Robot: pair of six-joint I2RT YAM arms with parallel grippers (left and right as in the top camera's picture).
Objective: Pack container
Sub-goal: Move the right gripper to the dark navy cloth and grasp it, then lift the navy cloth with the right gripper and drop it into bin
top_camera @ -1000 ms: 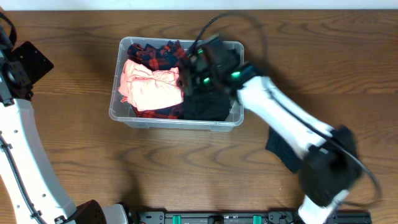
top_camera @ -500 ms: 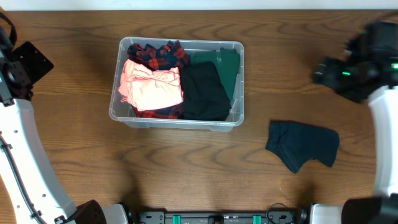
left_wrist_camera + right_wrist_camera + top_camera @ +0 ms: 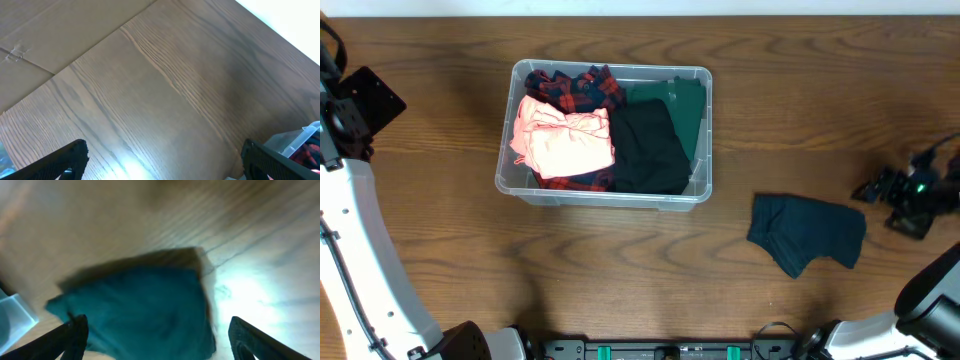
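My left arm [image 3: 360,250] is at the far left side of the table [image 3: 620,280]. It is white and reaches up along the edge. My left gripper [image 3: 165,152] hangs over bare wood, well apart from the cloth things. Its two black fingers [image 3: 65,157] are spread wide, and it has nothing in it.

Next comes the container [image 3: 605,197]. It is a see-through box, and it sits on the table in the upper middle, a bit to the left. A corner of it also shows at the right edge of my left wrist camera. Inside, on the left, a pink cloth [image 3: 565,140] lies on top of a red and blue checked cloth [image 3: 570,85]. Just beside the pink one, on the right, is a black cloth [image 3: 645,150]. A green cloth [image 3: 682,105] is tucked against the right wall, partly under the black one.

To the right of the box, and lower, a dark teal cloth [image 3: 807,232] lies flat on the wood. It is outside the box and not touching it.

Farthest right is my right arm [image 3: 930,290]. My right gripper [image 3: 159,325] is just to the right of the teal cloth. My right wrist camera is blurry, but its fingers [image 3: 75,332] are far apart with the teal cloth showing between them. It grips nothing.
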